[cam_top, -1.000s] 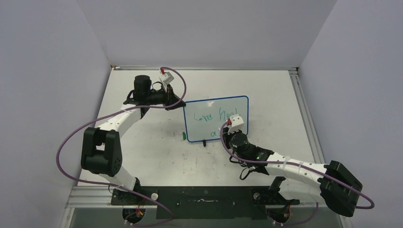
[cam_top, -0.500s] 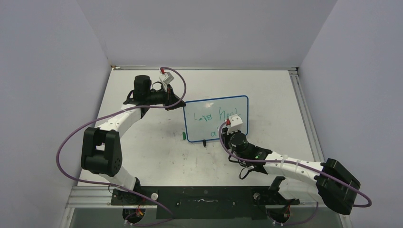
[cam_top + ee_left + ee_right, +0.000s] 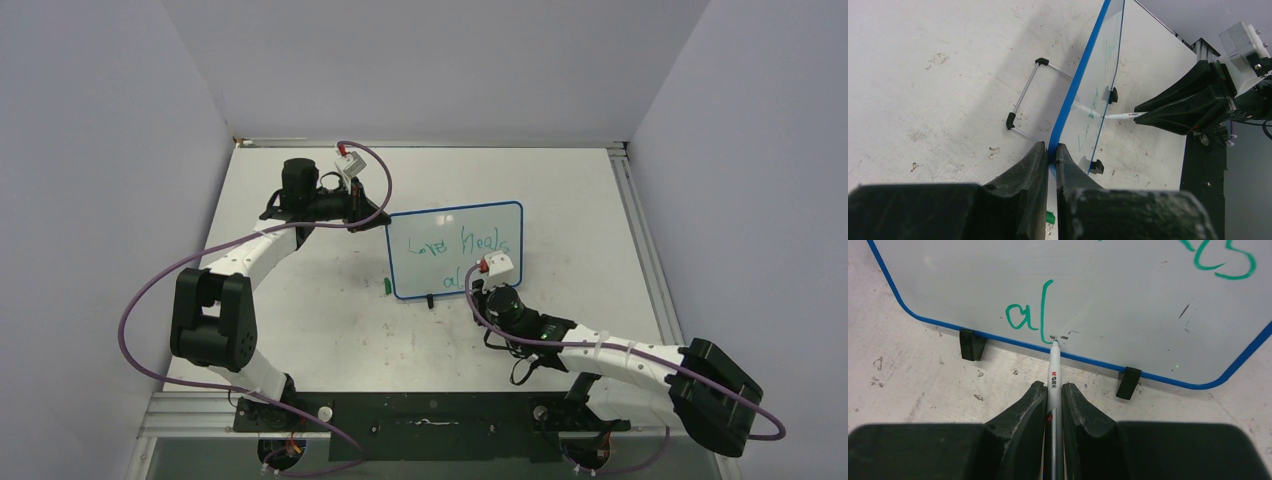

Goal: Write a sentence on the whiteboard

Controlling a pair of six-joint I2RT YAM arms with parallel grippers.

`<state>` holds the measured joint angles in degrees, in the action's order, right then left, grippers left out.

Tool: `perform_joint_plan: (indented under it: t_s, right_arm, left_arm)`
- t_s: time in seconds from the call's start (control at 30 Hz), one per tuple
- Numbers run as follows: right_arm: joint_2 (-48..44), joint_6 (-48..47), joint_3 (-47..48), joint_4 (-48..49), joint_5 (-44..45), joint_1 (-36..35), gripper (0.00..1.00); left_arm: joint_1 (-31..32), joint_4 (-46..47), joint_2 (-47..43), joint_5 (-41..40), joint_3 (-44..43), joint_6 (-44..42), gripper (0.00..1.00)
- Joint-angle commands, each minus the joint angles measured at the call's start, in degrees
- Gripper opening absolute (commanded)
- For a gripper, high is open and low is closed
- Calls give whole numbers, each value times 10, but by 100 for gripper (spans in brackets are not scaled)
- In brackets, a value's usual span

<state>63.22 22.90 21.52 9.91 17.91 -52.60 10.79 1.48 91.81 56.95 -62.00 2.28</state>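
The whiteboard (image 3: 440, 228) stands tilted at mid-table, blue-rimmed. It also shows in the left wrist view (image 3: 1109, 60) and the right wrist view (image 3: 1118, 295). The sentence (image 3: 462, 243) is green: a top line like "Love Heals" and below it "al" (image 3: 1030, 315). My left gripper (image 3: 384, 219) is shut on the board's left rim (image 3: 1052, 150). My right gripper (image 3: 479, 290) is shut (image 3: 1053, 386) on a white marker (image 3: 1053, 367). The marker tip touches the board at the foot of the "l", just above the lower rim. The marker also shows in the left wrist view (image 3: 1120, 116).
A green marker cap (image 3: 386, 286) lies on the table by the board's lower left corner. Two black feet (image 3: 972, 345) (image 3: 1127, 381) sit under the lower rim. A wire stand (image 3: 1023, 97) props the board from behind. Walls close in the table.
My right gripper has drawn back toward the near edge, pulling the marker down the board. An "l" now follows the "a", and the end of "Heals" is uncovered. The left arm has not moved.
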Motion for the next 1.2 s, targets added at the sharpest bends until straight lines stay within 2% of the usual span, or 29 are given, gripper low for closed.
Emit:
perform_joint_plan:
  t_s: [0.0, 0.13, 0.47, 1.17]
  right_arm:
    - [-46, -19, 29, -10, 47, 1, 5]
    - [-60, -39, 47, -2, 57, 2, 5]
    - [-13, -80, 62, 45, 45, 33, 5]
    - [-17, 15, -4, -24, 15, 18, 5]
  left_arm:
    - [2, -9, -14, -5, -14, -12, 0]
    - [1, -9, -13, -5, -14, -13, 0]
    - [2, -9, -13, -5, -14, -13, 0]
    - [2, -10, -13, -4, -14, -12, 0]
